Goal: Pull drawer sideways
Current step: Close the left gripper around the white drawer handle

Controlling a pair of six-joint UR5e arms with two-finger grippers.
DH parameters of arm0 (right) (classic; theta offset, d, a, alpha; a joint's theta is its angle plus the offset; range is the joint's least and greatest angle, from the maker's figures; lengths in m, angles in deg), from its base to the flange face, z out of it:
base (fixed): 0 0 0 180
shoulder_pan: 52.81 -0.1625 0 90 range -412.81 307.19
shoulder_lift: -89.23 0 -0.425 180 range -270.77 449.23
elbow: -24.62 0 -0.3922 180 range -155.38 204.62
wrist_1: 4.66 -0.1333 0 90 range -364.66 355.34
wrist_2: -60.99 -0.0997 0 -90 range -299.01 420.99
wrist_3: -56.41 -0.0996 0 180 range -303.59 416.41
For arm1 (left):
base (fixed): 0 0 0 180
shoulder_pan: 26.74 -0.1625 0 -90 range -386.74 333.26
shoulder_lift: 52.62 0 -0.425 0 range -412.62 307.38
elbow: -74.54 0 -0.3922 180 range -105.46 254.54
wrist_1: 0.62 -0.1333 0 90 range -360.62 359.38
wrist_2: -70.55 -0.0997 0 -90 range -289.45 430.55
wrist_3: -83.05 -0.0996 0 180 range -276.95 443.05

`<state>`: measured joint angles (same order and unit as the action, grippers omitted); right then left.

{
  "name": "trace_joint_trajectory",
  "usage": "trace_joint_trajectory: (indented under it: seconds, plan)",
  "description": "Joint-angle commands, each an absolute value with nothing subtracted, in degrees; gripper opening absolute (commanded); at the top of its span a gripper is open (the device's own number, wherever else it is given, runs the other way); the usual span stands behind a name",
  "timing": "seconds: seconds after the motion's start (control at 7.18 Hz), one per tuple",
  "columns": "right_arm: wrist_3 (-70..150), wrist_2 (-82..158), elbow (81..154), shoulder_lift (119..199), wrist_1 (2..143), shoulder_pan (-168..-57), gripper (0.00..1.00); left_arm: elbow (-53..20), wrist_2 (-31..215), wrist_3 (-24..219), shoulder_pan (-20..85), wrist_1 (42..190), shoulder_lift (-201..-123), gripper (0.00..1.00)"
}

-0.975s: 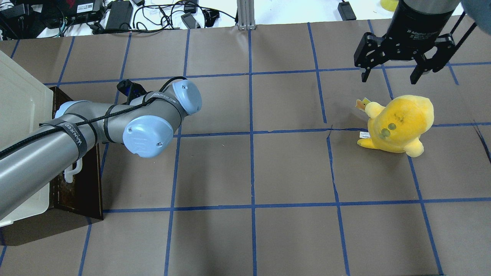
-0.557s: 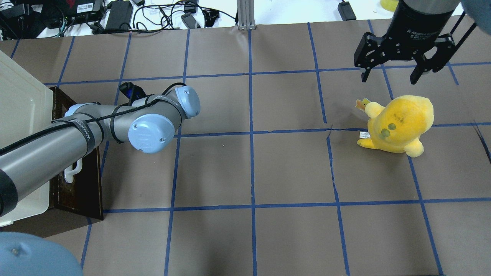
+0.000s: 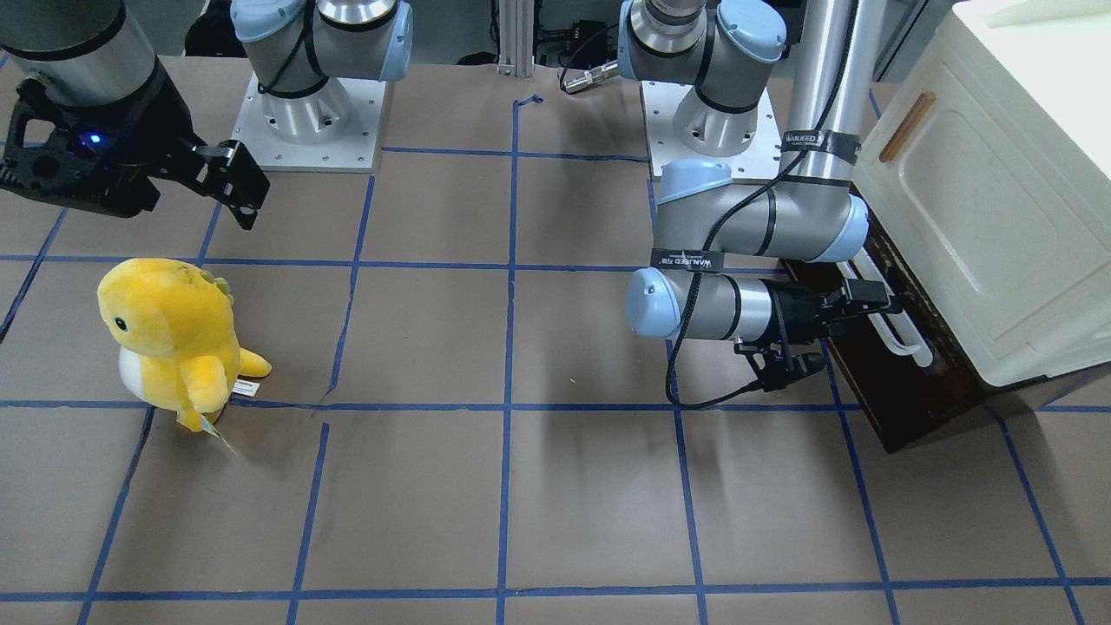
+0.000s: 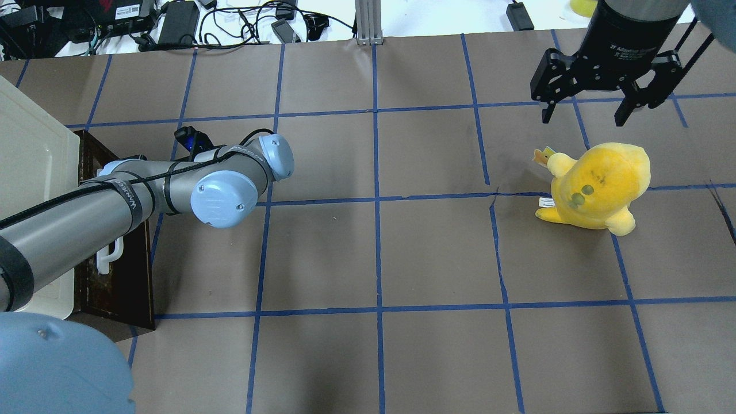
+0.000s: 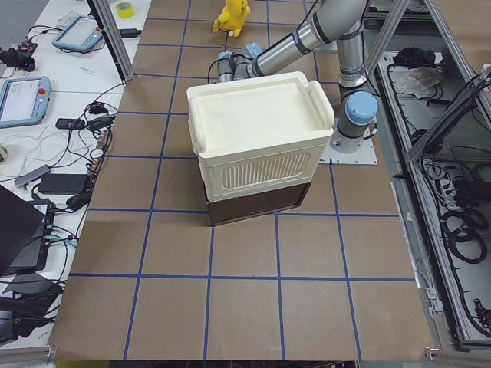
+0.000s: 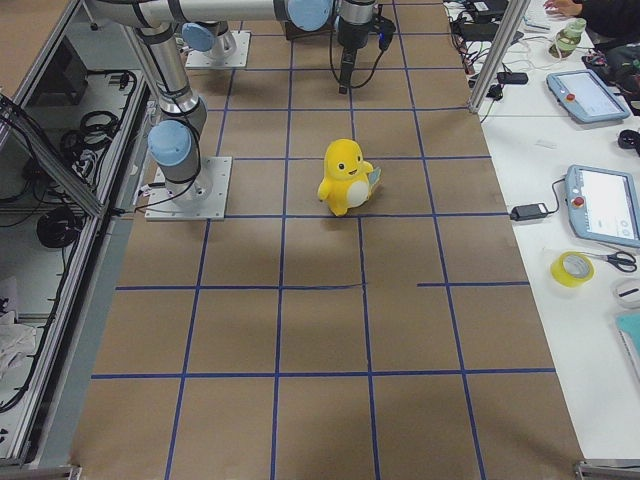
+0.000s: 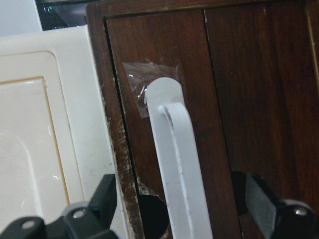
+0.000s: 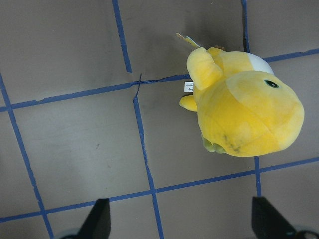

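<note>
One second has brought only a small change in the overhead view: the left arm's blue-capped wrist joints have slid toward 9 o'clock, closer to the drawer (image 4: 122, 270), and its shoulder cap now fills the 7 o'clock corner. The right gripper (image 4: 583, 117) and the yellow plush toy (image 4: 598, 184) are where they were.

The drawer lies at the 9 o'clock edge of the table (image 4: 374, 259), under the cream cabinet (image 4: 34, 161). Its long axis runs from 12 to 6 o'clock in the overhead view. The dark, worn front faces 3 o'clock, toward the middle of the table. The white bar handle (image 7: 177, 169) follows the same long axis. How far the drawer is out, I cannot tell.

The left gripper (image 7: 177, 194) reaches toward 9 o'clock, level with the handle. Its claw is released, one finger on each side of the bar with dark wood showing in both gaps.

The right gripper hangs above the table at about 2 o'clock, claw spread and grasping nothing. The plush toy stands just toward 6 o'clock from it, clear of the fingers.
</note>
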<state>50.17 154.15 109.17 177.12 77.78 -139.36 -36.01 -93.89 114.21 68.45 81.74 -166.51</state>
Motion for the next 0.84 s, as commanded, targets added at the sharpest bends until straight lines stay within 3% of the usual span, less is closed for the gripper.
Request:
trace_joint_trajectory:
  seconds: [0.0,0.28,0.7]
  plan:
    - [50.17,154.15,109.17,177.12,77.78,-139.29,1.0,-36.72,-93.81,114.43,67.66,81.82,-166.53,0.66]
    - [50.17,154.15,109.17,177.12,77.78,-139.38,1.0,-36.81,-93.81,114.43,67.31,81.82,-166.53,0.56]
    - [50.17,154.15,109.17,177.12,77.78,-139.38,1.0,-36.81,-93.72,114.43,67.22,81.82,-166.53,0.49]
